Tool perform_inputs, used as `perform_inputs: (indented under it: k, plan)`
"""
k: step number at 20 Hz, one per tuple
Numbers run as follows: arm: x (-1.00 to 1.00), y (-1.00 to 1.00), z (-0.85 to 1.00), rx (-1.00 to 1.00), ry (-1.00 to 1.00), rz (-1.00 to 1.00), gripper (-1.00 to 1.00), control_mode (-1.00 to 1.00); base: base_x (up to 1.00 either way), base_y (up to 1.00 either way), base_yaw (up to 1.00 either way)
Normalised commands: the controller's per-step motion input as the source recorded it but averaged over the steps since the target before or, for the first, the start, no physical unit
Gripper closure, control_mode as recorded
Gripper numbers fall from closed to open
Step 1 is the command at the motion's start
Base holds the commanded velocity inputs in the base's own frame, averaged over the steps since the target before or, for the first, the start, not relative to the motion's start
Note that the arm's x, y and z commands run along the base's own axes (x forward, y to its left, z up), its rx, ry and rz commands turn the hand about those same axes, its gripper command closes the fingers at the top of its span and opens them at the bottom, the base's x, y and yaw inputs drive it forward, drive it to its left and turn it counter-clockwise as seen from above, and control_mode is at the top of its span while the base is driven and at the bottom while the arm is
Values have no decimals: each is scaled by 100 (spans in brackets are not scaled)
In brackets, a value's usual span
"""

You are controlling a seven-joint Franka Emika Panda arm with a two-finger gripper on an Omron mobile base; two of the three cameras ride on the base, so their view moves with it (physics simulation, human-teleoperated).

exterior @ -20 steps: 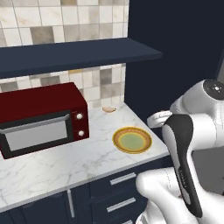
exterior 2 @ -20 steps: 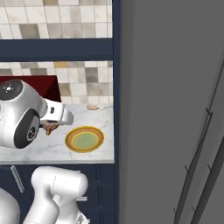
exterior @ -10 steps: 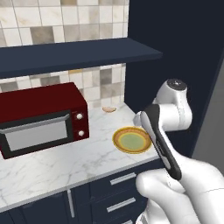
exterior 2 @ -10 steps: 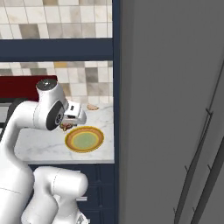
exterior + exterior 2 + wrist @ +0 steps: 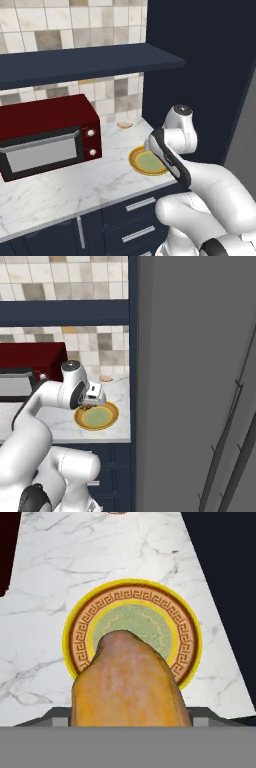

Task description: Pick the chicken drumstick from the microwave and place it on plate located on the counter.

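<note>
White marble counter (image 5: 115,557) underneath, reaching up toward 12 o'clock in the hand view. On it the plate (image 5: 186,632), yellow-orange rim, pale green centre, lying straight ahead of and below the carried load. Gripper (image 5: 90,404) poised at the plate's 12 o'clock edge in the right base view. Chicken drumstick (image 5: 127,682) clamped between the jaws, long axis running 6 to 12 o'clock, rounded end over the green centre, not yet resting on it. Likely next: short descent, then release.
</note>
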Motion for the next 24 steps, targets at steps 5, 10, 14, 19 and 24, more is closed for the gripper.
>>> perform_inputs:
  k: [5,10,14,19,24]
  plan:
    - [66,0,-60,0,0,0,100,-100,0,0,0]
    - [63,1,-50,0,0,0,100,-100,0,0,0]
    - [29,0,-24,0,3,0,100,-100,0,0,0]
    - [18,0,-19,0,0,0,100,-100,0,0,0]
    - [16,4,-26,0,0,0,100,-100,0,0,0]
